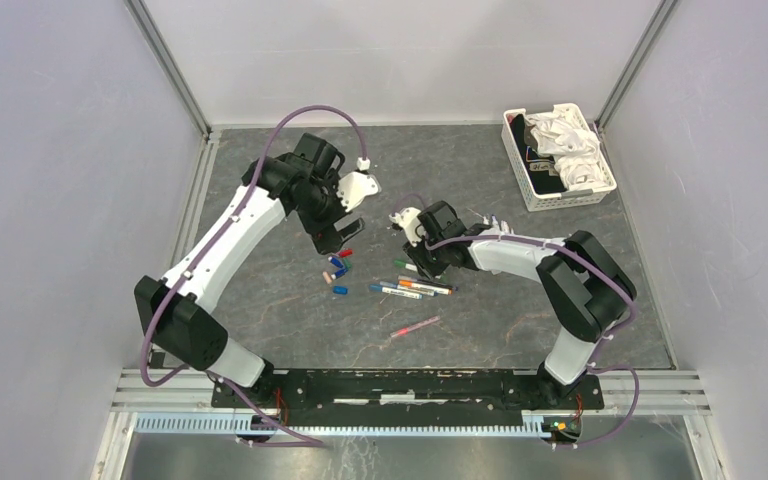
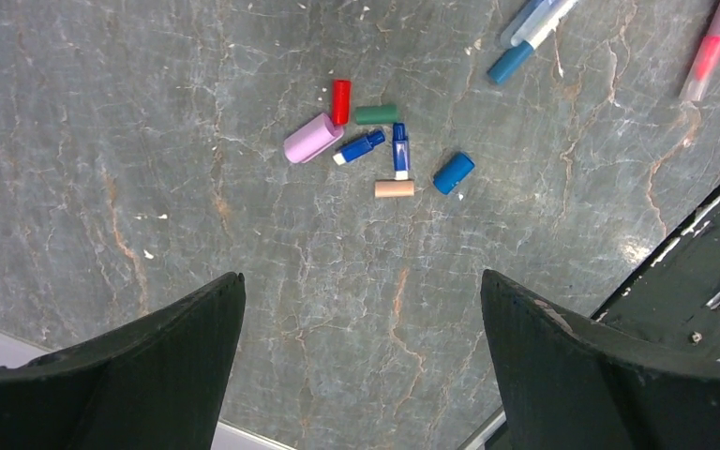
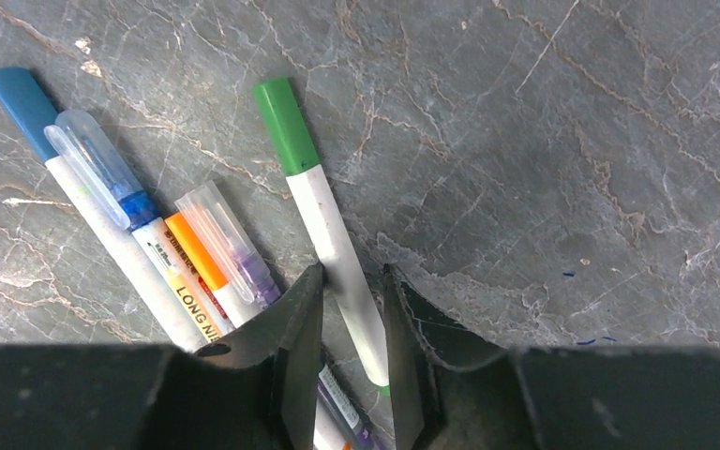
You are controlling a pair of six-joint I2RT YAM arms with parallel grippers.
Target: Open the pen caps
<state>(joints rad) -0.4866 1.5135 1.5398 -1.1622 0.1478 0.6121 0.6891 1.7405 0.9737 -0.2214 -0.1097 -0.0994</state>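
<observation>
Grasp being set up on a green-capped pen, cap still on.

The right gripper [image 3: 352,281] straddles the white barrel of the green pen [image 3: 323,216] well back from its green cap [image 3: 286,127]. That leaves the cap end free, probably so the other arm can pull it. The fingers stand narrow on either side of the barrel, but I cannot tell whether they pinch it. Just beside it lie more capped pens, among them a blue-capped pen [image 3: 21,98]. The left gripper [image 2: 361,277] hangs over the marble table [image 2: 103,187], fingers spread wide and empty. Below it sit the loose caps [image 2: 307,139], already off and clustered left of the pens.
</observation>
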